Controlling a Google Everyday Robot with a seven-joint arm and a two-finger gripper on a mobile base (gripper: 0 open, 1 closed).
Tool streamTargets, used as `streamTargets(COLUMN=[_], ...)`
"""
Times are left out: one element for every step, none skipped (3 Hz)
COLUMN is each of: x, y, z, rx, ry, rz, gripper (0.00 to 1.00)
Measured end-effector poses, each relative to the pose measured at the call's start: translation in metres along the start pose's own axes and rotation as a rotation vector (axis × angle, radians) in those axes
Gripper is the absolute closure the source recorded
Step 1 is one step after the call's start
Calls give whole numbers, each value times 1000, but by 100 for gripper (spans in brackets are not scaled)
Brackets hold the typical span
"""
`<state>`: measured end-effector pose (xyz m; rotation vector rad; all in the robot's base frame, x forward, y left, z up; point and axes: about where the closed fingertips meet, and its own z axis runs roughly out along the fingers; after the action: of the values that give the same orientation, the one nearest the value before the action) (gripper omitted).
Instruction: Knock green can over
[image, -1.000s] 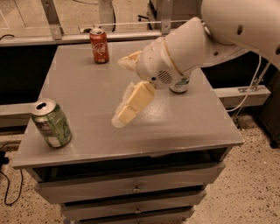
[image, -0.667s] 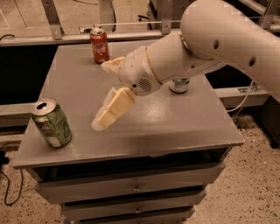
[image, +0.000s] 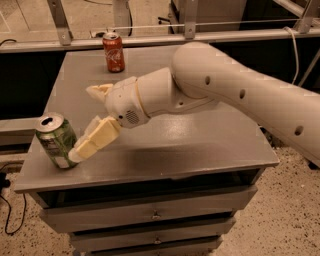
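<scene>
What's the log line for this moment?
gripper: open, low over front-left of table | lower fingertip: against side of green can | green can: upright, not yet knocked over

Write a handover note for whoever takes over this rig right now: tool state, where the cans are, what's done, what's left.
Tool: open, fingers spread, low over the table's front left. The tip of its lower finger is at the green can's side, touching or nearly so.
Green can: standing near the front left edge of the table, not yet knocked over.
Red can: upright at the back, apart from the arm.
Done: tool brought up to the can.
Left: push the can until it tips; it may roll off the left edge.
</scene>
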<state>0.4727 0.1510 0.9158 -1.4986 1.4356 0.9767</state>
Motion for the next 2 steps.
streamTargets(x=[6, 12], y=[11, 17], z=[29, 53], rx=[-21, -16], ry=[-71, -117], rz=[24, 44], gripper=[0, 0])
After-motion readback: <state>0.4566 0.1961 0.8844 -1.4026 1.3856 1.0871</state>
